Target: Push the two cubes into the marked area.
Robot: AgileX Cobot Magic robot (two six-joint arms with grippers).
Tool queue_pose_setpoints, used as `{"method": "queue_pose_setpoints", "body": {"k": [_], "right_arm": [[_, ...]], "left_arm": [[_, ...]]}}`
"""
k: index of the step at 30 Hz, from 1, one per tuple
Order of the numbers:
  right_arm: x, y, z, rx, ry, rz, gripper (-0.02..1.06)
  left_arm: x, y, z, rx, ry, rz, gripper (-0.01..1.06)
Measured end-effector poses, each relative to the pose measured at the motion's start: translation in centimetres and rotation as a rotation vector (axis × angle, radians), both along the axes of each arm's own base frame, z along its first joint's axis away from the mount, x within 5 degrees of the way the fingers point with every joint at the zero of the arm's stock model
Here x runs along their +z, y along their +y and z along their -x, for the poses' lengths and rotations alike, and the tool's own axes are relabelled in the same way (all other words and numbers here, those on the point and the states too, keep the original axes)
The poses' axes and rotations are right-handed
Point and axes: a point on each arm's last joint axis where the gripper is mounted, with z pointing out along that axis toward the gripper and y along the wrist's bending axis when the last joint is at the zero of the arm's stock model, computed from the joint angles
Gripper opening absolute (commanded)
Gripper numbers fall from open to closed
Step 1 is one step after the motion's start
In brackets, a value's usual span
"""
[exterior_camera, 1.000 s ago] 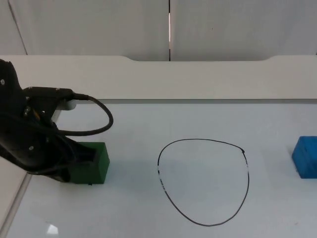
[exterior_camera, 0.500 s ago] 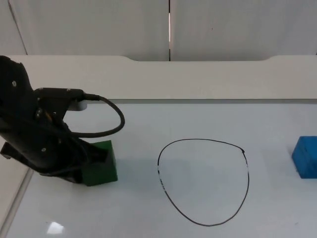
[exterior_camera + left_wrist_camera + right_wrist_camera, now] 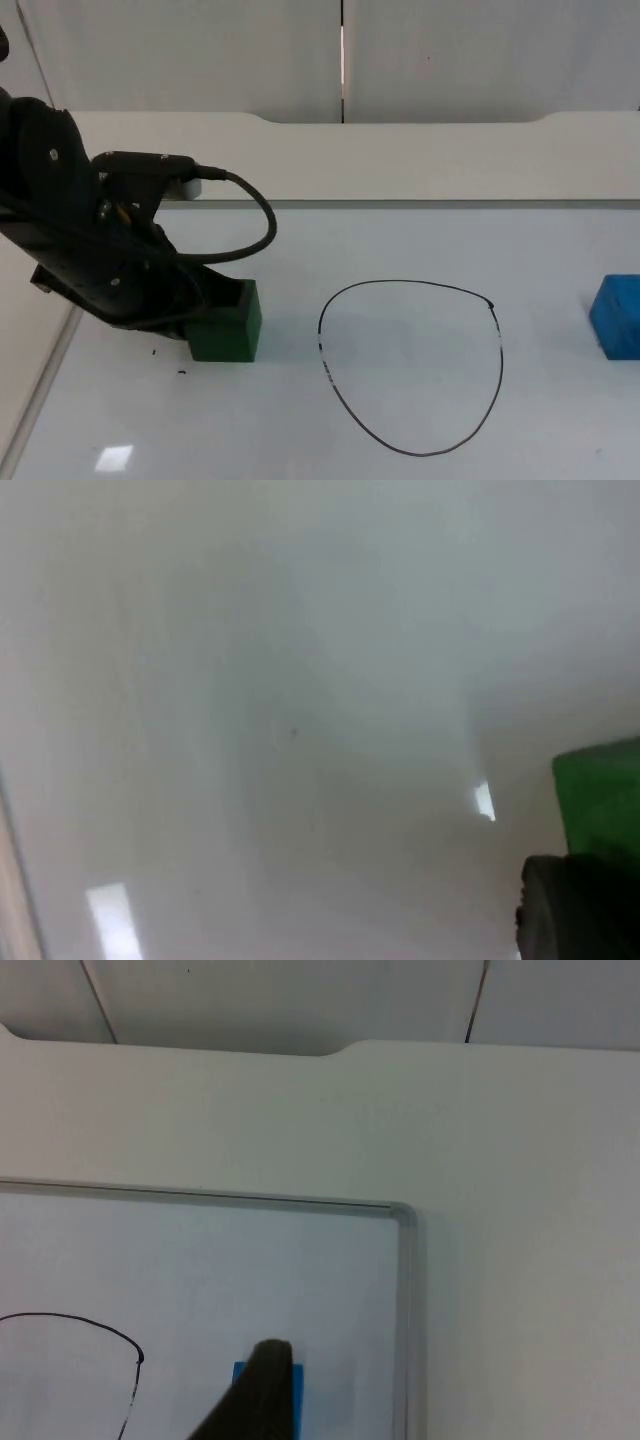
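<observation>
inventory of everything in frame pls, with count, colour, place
green cube: 1, green, on the whiteboard surface left of the drawn outline, outside it, against the left gripper
blue cube: 1, blue, at the far right of the surface, right of the outline, outside it
marked area: 1, black hand-drawn loop, middle of the surface, nothing inside it
whiteboard surface: 1, white with a pale frame, lying on the table top
partition wall: 1, grey, behind the table
left gripper: 1, black, low at the green cube's left side
right gripper: 1, black, above the blue cube; that arm waits
</observation>
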Motion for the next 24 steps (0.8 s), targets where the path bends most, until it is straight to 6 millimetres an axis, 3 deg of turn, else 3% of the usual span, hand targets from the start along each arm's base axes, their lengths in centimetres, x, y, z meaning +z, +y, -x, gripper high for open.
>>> {"method": "queue_pose_setpoints", "body": {"k": [6, 19, 24], "right_arm": [[0.0, 0.0, 0.0, 0.000, 0.000, 0.000, 1.03], [0.0, 0.0, 0.0, -0.002, 0.005, -0.003, 1.03], [0.0, 0.0, 0.0, -0.002, 0.005, -0.003, 1.03]], "left_arm": [[0.2, -1.4, 0.3, -0.046, -0.037, 0.006, 0.00], [0.1, -1.8, 0.5, -0.038, -0.026, 0.017, 0.00], [0.5, -3.3, 0.7, -0.082, -0.040, 0.026, 0.00]]}}
